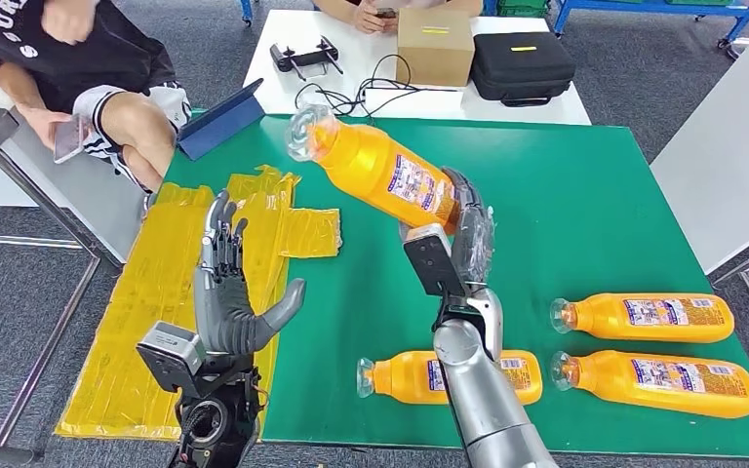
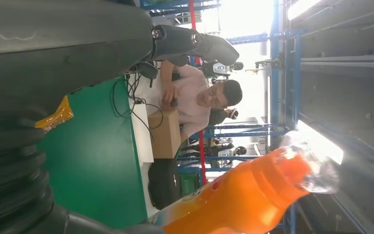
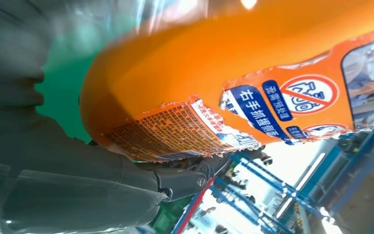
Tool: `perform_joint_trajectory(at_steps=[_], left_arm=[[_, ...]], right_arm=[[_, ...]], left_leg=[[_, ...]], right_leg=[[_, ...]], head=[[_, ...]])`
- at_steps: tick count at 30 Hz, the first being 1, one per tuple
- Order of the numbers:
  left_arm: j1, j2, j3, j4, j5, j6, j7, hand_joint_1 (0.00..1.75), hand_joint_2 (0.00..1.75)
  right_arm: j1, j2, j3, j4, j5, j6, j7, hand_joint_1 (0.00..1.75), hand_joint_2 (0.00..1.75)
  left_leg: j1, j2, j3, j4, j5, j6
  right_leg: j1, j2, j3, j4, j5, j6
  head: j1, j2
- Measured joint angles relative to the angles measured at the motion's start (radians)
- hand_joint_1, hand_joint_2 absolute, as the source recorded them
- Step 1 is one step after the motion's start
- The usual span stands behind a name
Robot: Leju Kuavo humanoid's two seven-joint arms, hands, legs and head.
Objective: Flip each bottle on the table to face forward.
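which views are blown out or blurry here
Left wrist view: bright backlight washes out the background, glare on the held bottle and its clear cap. Right wrist view: that bottle is very close, its top edge soft. Head view: evenly lit, sharp.

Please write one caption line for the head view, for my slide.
Right hand lifts an orange plastic bottle above the green table; three similar orange bottles lie flat; left hand is open.

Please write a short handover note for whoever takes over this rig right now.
Right hand grips one orange bottle by its base, lifted above the green table, cap end tilted away from the robot. Left hand is open, raised over the yellow sheets, holding nothing. Three bottles lie on their sides near the front edge, labels up. Left: set the held bottle down, facing forward.
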Motion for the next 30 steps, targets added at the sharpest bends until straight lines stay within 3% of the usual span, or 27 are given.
perform_joint_trajectory(at_steps=[11,19,30], left_arm=[[-0.013,0.000,-0.025,0.010,0.017,-0.018,0.029,0.00,1.75],[-0.030,0.000,-0.038,0.026,0.039,-0.018,0.041,0.00,1.75],[-0.065,0.000,-0.025,0.081,0.079,-0.021,0.038,0.00,1.75]], right_arm=[[0.019,0.065,0.157,-0.009,-0.022,0.011,-0.006,1.75,1.75],[0.002,0.070,0.293,0.049,-0.017,0.022,0.042,1.75,1.75],[-0.017,0.076,0.392,0.118,0.041,0.089,0.124,1.75,1.75]], left_leg=[[0.001,0.000,0.000,0.000,0.000,0.000],[0.000,0.000,0.000,0.000,0.000,0.000],[0.000,0.000,0.000,0.000,0.000,0.000]], right_leg=[[0.001,0.000,-0.001,0.000,0.000,0.000],[0.000,0.000,-0.001,0.000,0.000,0.000],[0.000,0.000,-0.001,0.000,0.000,0.000]], head=[[0.000,0.000],[0.000,0.000],[0.000,0.000]])
